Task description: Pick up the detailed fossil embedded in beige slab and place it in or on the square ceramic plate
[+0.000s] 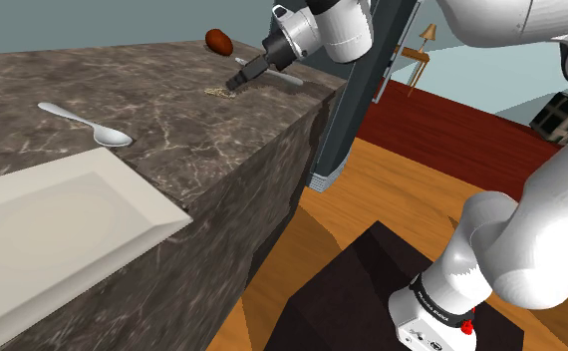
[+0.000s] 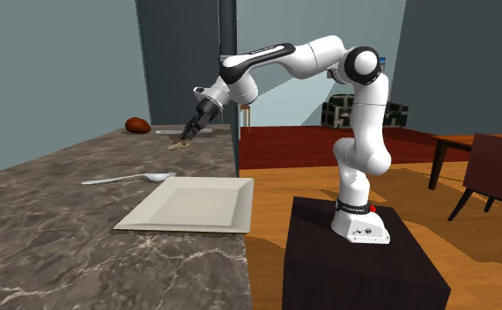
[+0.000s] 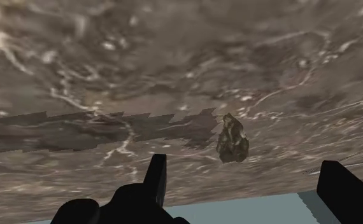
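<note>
Fingers [image 3: 156, 179] of the gripper [image 3: 244, 161] stand apart and empty, the small fossil [image 3: 232, 139] lying on the counter [image 3: 110, 63] just ahead, between them, its long axis pointing away from the hand.

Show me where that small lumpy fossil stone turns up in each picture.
Shoulder view: the fossil lies upper middle, on the far part of the counter, at the tips of the black fingers.
Second exterior view: left of middle, at the far end of the counter, just under the fingers.
Wrist view: on the counter ahead of the open fingers, between them, untouched.
Shared landmark: the black fingers right beside it.
</note>
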Tool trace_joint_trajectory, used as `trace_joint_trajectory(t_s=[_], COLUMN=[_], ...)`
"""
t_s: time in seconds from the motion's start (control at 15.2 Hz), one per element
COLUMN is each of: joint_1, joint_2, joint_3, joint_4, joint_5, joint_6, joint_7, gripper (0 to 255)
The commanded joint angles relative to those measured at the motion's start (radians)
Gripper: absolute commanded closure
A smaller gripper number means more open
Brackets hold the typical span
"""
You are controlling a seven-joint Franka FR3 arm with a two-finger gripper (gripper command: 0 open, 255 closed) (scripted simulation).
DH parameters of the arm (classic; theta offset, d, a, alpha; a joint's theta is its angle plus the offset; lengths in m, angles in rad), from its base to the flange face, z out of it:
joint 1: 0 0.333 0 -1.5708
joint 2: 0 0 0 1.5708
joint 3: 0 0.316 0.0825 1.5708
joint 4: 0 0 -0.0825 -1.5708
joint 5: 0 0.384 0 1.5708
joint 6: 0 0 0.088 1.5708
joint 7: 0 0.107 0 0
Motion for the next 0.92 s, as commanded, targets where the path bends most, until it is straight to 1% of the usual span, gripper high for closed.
trace_joint_trajectory(t_s=[0.0,0.26,0.73,0.79,0.86], joint_1=[0.006,0.016,0.016,0.016,0.016], joint_2=[0.018,0.058,0.058,0.058,0.058], joint_3=[0.005,0.013,0.013,0.013,0.013], joint_4=[0.005,0.020,0.020,0.020,0.020], joint_5=[0.019,0.047,0.047,0.047,0.047], joint_6=[0.015,0.039,0.039,0.039,0.039], joint_7=[-0.014,-0.030,-0.030,-0.030,-0.030], gripper=[0,0,0,255,255])
